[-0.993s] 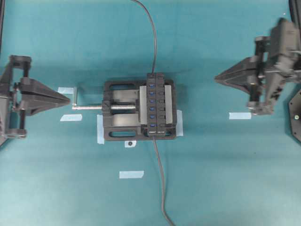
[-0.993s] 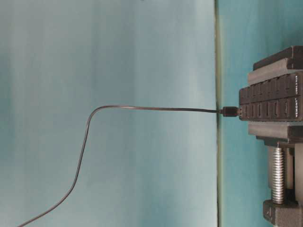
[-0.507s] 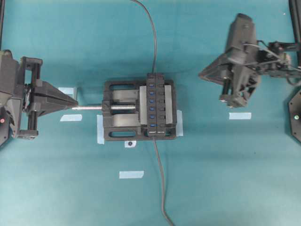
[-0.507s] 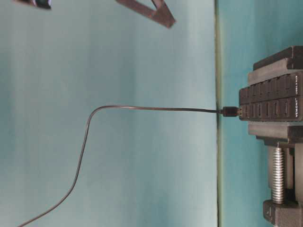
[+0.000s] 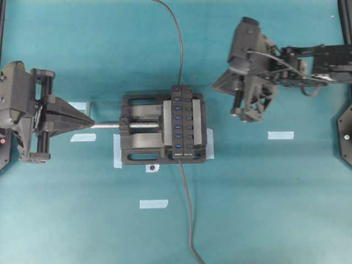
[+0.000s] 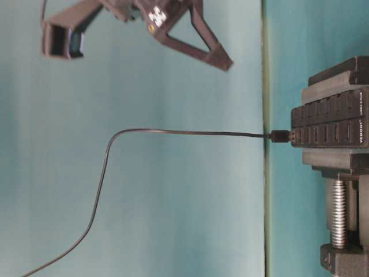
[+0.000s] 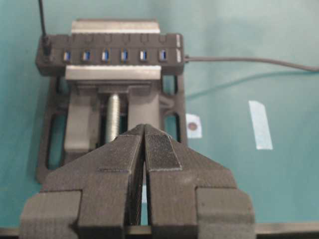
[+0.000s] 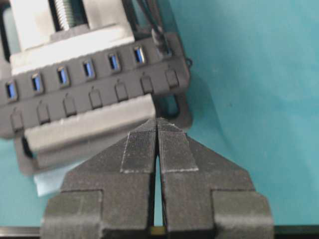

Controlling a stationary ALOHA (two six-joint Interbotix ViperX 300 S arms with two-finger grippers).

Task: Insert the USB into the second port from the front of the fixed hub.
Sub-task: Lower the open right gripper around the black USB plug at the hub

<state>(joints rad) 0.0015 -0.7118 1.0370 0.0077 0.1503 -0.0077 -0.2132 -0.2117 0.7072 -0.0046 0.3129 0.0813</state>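
At the middle of the overhead frame we see the vise clamping the hub. Our left gripper at left centre and right gripper at upper right both have jaws pressed together, holding nothing. Plugged into the hub's top-end port sits the USB, cable trailing up.

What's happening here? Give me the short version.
Nothing is being held yet. The fixed hub sits clamped in a black vise, and the USB is plugged into the port at one end of the hub's row. Both arms face the vise from opposite sides. The left gripper is shut and empty, pointing at the vise's screw. The right gripper is shut and empty too, off to the side of the hub's plugged end.
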